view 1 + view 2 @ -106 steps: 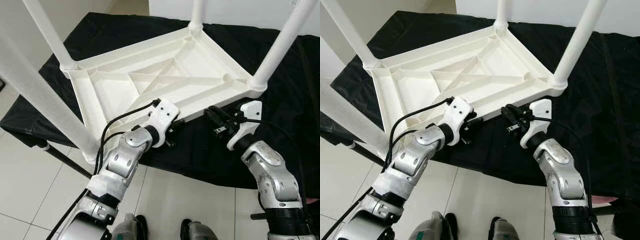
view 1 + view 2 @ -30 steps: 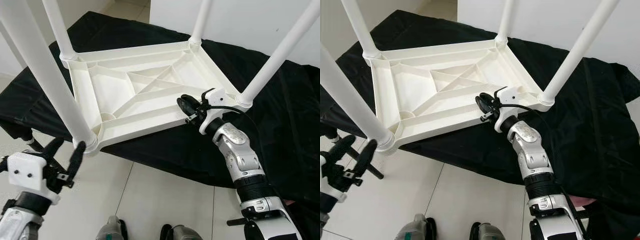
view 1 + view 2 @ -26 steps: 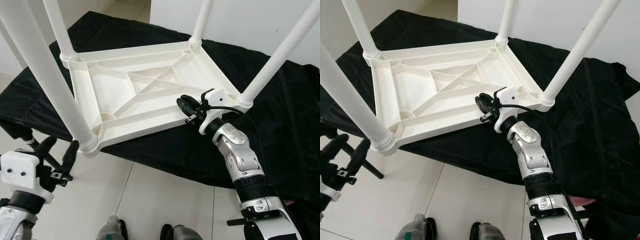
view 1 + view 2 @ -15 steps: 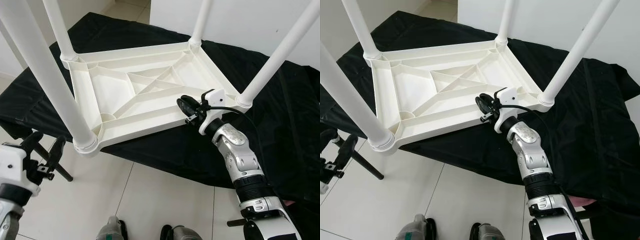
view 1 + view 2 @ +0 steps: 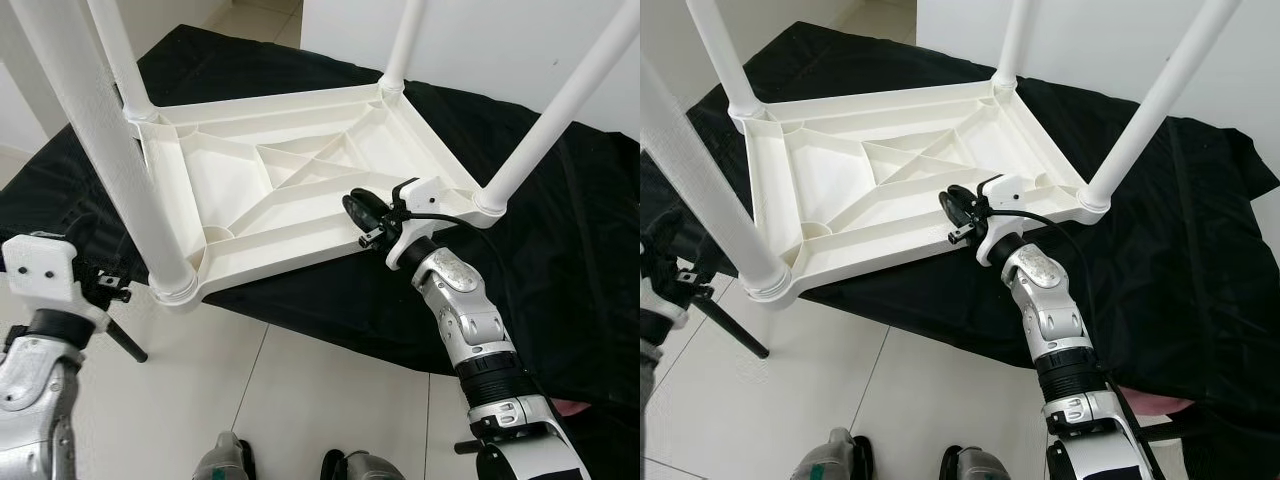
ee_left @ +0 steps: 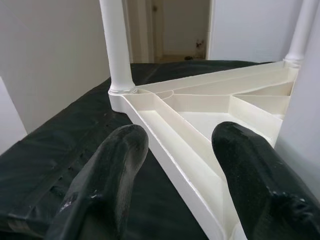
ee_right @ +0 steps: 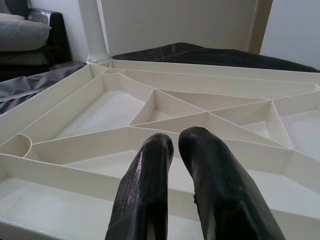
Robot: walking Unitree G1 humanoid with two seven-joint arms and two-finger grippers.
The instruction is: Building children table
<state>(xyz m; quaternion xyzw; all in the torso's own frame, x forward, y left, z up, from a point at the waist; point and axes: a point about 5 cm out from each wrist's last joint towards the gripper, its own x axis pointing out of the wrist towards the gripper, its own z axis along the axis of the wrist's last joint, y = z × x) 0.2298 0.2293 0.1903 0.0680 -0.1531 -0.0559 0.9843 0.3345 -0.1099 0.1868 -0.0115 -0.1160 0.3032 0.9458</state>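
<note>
White upturned table [image 5: 290, 180] under right pincer [image 5: 357, 212], rim-side.

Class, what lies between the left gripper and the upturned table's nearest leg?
Bare black cloth and air separate the left gripper from the leg, in the left eye view.

There is one white table [image 5: 290, 180], lying upside down, and it has four legs [image 5: 95, 130] pointing up. One black cloth [image 5: 590, 250] lies under it. Two pincers are seen, the left pincer [image 6: 175, 165] and the right pincer [image 7: 172, 150].
</note>
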